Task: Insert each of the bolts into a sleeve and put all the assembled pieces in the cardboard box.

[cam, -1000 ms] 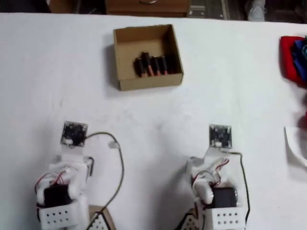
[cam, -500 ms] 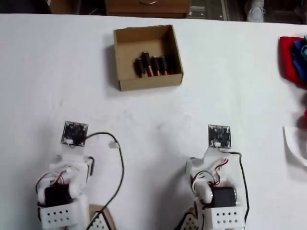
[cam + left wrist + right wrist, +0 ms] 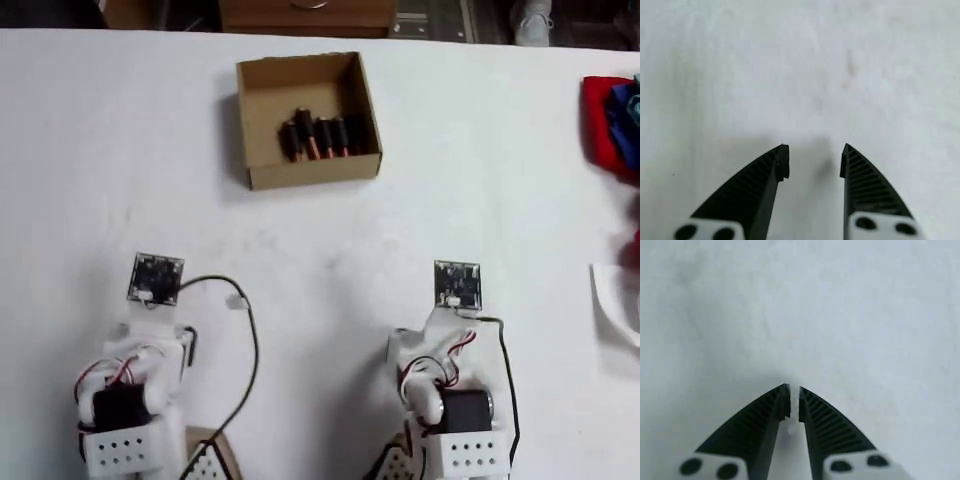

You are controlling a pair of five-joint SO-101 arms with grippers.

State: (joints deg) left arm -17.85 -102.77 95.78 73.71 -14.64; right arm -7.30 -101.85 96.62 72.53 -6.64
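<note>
- The cardboard box (image 3: 262, 80) sits open-topped on the far side of the white tabletop (image 3: 120, 150), well apart from both arms.
- The assembled pieces (image 3: 322, 137) lie inside that box, several dark cylinders with copper-coloured parts, packed side by side in a short row on its floor. From here I cannot count them for certain.
- The left end effector (image 3: 812, 162) hangs just over bare tabletop with its two black ribbed fingers (image 3: 765, 185) parted by a clear gap. Nothing is between them.
- The right end effector (image 3: 794, 402) is also over bare tabletop. Its fingers (image 3: 825, 425) are drawn almost together with just a thin slit between the tips, and it has hold of nothing.
- From above, one arm (image 3: 130, 400) and the other arm (image 3: 445, 400) are folded back at the near edge of the tabletop, side by side. I cannot say which is which.
- A dark cable (image 3: 245, 340) loops from the first arm across the tabletop.
- A red and blue cloth (image 3: 610, 120) lies at the far right edge, with a white sheet (image 3: 615, 305) nearer along that same edge.
</note>
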